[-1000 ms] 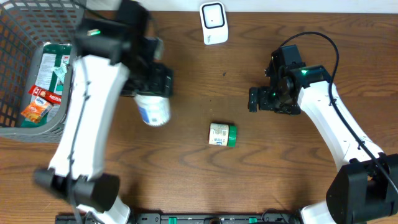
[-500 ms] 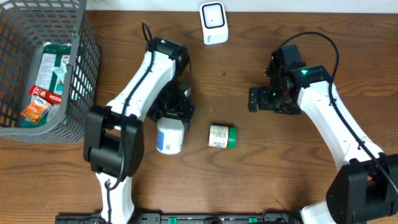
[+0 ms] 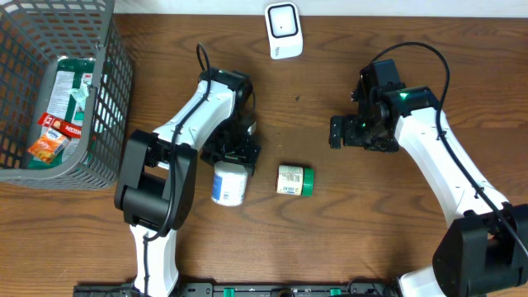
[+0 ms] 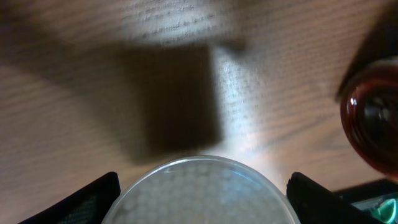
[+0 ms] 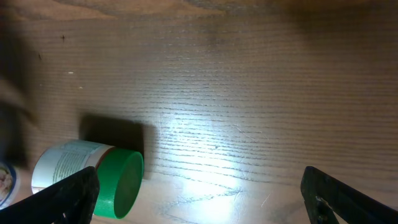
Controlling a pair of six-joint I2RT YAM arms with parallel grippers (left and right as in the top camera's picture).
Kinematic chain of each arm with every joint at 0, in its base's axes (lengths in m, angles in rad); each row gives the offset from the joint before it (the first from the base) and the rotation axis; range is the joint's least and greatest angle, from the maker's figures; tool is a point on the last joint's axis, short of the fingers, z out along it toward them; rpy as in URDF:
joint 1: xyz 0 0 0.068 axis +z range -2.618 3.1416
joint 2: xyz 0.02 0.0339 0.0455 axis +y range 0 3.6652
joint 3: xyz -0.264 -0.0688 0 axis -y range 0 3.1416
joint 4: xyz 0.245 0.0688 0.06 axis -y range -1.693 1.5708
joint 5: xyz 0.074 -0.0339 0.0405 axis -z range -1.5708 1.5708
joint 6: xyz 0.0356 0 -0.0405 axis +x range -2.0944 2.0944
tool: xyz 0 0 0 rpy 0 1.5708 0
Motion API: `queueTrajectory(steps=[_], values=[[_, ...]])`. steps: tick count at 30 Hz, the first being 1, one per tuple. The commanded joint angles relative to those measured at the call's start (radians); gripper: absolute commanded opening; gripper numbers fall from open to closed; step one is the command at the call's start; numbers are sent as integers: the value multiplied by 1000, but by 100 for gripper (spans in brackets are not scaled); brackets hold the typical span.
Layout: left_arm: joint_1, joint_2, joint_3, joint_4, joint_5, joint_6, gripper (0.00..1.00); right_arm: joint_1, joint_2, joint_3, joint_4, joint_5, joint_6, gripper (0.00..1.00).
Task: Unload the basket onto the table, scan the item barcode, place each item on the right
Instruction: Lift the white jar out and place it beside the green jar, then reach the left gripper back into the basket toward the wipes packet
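Observation:
A white bottle with a blue label lies just left of table centre, and my left gripper is shut on its upper end. In the left wrist view its round white end fills the space between both black fingers. A small white bottle with a green cap lies on its side to the right of it. The white barcode scanner stands at the table's back edge. My right gripper hovers open over bare wood, with the green cap by its left finger.
A grey wire basket at the far left holds several packaged items. A dark reddish round object shows at the right edge of the left wrist view.
My left arm lowered the white bottle toward the table, beside the green-capped bottle. The right arm has not moved.

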Motion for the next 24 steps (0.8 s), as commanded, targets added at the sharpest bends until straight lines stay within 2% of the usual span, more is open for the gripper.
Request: queueTrajectory(steps=[1,2,4,8,19,24], values=[[-8,5,-34,37,7,10,69,-3,-7,-2,0,8,-8,99],[-8,5,-34,48,7,10,69,-3,-7,-2,0,8,-8,99],[-8,5,-34,60,7,10,77,-3,-7,-2,0,8,-8,99],[-7,5,-33,82,4,10,96,-3,-7,-2,0,8,-8,99],[-4,-17,84,104,3,-2,96,-3,-7,-2,0,8,-8,99],[14,-59,222,98,-120,-71,97,-3,-7,-2,0,8,-8,99]])
